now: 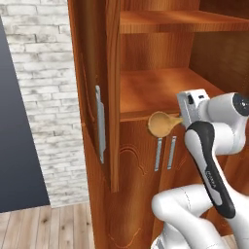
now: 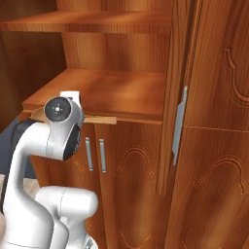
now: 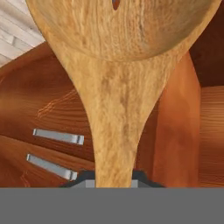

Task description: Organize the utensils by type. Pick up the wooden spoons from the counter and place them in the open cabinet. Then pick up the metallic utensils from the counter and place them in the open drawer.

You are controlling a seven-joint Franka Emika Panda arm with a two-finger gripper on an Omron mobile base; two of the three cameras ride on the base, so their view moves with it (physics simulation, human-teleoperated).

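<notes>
Tool [image 3: 113, 181] grips wooden spoon [image 1: 162, 123] (fingertips hidden) – handle end cut off.

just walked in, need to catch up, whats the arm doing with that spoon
The gripper is shut on a wooden spoon, holding it by the handle with the bowl pointing away from the hand. It holds the spoon at the front edge of the lower shelf in the open cabinet, about level with it. The spoon is not yet set down on the shelf. Below the shelf are closed doors with silver handles.
</notes>
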